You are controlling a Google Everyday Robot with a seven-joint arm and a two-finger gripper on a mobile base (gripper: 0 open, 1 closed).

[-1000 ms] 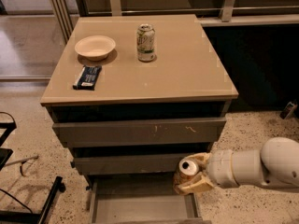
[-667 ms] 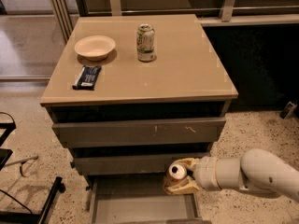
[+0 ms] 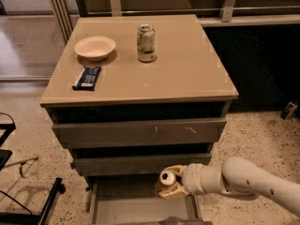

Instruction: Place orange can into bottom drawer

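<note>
Your claw (image 3: pixel 168 184) is clamping the small orange-gold metal can (image 3: pixel 167 177) over the open grey bottom drawer (image 3: pixel 136 205), below the bench's (image 3: pixel 187 74) front edge.

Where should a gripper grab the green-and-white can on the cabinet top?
Probably mid-body, from the front or right: the green-and-white can stands upright, with the bowl to its left. The gripper is low over the open bottom drawer, shut on the orange can.

Hand (image 3: pixel 170 182) with can (image 3: pixel 167 176) above bottom drawer (image 3: pixel 133 206)
</note>
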